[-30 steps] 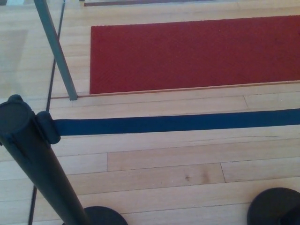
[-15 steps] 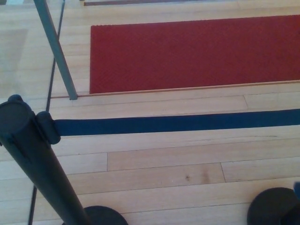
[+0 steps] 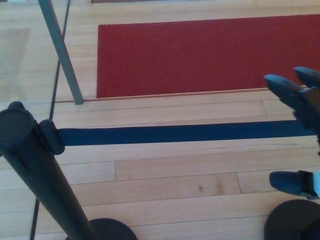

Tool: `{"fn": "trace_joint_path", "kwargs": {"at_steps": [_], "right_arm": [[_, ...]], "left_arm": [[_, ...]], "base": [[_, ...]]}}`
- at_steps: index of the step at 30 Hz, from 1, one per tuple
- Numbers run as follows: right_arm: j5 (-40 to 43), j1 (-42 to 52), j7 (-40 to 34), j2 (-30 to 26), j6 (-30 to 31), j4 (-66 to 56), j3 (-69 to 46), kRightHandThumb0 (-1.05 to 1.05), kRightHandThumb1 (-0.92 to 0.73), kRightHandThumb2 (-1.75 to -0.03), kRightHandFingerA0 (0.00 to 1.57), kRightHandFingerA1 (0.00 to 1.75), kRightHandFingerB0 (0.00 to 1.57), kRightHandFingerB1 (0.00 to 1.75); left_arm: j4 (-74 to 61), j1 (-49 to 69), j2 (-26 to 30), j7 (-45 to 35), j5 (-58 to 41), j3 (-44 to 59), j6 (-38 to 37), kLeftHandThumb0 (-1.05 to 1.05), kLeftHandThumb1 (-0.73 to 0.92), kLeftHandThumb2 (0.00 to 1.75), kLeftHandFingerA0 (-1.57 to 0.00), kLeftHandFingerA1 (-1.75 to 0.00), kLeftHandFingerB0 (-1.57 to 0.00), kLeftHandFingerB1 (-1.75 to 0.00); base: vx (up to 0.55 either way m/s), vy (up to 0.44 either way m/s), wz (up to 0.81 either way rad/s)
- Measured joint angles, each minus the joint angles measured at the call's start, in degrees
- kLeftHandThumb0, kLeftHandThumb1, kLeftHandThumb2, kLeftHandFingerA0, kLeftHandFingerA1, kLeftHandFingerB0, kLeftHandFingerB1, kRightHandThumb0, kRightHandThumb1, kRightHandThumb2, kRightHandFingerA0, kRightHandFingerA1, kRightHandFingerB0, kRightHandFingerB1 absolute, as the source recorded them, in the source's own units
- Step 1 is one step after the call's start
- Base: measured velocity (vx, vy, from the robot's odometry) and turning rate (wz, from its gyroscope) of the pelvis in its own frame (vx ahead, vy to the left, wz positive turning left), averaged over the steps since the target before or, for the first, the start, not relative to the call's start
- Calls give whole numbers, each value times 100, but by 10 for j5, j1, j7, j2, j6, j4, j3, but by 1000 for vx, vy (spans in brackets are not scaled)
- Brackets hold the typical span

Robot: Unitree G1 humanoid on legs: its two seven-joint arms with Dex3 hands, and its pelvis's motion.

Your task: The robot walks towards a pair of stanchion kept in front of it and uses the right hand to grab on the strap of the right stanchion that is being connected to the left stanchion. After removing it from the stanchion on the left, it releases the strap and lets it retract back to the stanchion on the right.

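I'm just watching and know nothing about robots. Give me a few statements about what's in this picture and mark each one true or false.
1. The blue strap is still hooked to the left stanchion. True.
2. The right hand is clamped tight on the strap. False: its fingers are spread apart, with the strap running between them and the thumb, not yet gripped.
3. A red carpet lies on the wooden floor beyond the strap. True.
4. The left hand is reaching for the left stanchion. False: no left hand shows in the picture.
5. The strap lies slack on the floor. False: it stretches straight across from the stanchion top.
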Motion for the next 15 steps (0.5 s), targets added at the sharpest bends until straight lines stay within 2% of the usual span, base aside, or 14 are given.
{"fn": "trace_joint_path", "kwargs": {"at_steps": [1, 3, 4, 8, 10, 11, 13, 14, 15], "right_arm": [[-3, -7, 5, -4, 2, 2, 4, -105, -62, -58, 0, 0, 0, 0], [-12, -31, 24, -17, 9, 13, 18, -105, -62, -58, 0, 0, 0, 0], [-16, -43, 32, -24, 11, 21, 24, -105, -59, -56, 0, 0, 0, 0], [-37, -100, 76, -55, 25, 70, 56, -105, -59, -56, 0, 0, 0, 0], [-41, -108, 86, -61, 28, 78, 63, -105, -58, -57, 0, 0, 0, 0], [-46, -124, 97, -66, 32, 93, 72, -105, -59, -49, 0, 0, 0, 14], [-57, -157, 117, -71, 41, 125, 92, -105, -59, -49, 0, 0, 0, 14], [-61, -171, 125, -71, 46, 141, 102, -105, -59, -47, 0, 0, 0, 15], [-62, -174, 127, -71, 47, 145, 104, -105, -59, -47, 0, 0, 0, 15]], "left_arm": [[0, 0, 0, 0, 0, 0, 0, -42, 3, 175, -157, -106, -132, -116], [0, -1, 1, 0, 0, 2, 0, -42, 3, 175, -157, -106, -132, -116], [0, -1, 1, -1, 0, 3, 0, -37, 1, 175, -150, -112, -127, -117], [1, 0, 7, -4, -1, 9, 3, -37, 1, 175, -150, -112, -127, -117], [1, 0, 8, -5, -2, 10, 4, -41, 6, 175, -153, -106, -127, -117], [1, 1, 9, -5, -2, 11, 4, -39, 8, 175, -148, -112, -128, -119], [1, 2, 11, -7, -2, 11, 5, -39, 8, 175, -148, -112, -128, -119], [1, 4, 11, -7, -2, 10, 5, -34, -6, 175, -149, -113, -128, -117], [1, 4, 11, -7, -2, 10, 5, -34, -6, 175, -149, -113, -128, -117]], "base": [[0, 0, 0], [0, 0, 0], [0, 0, 0], [0, 0, 0], [0, 0, 0], [0, 0, 0], [0, 0, 0], [0, 0, 0], [0, 0, 0]]}}
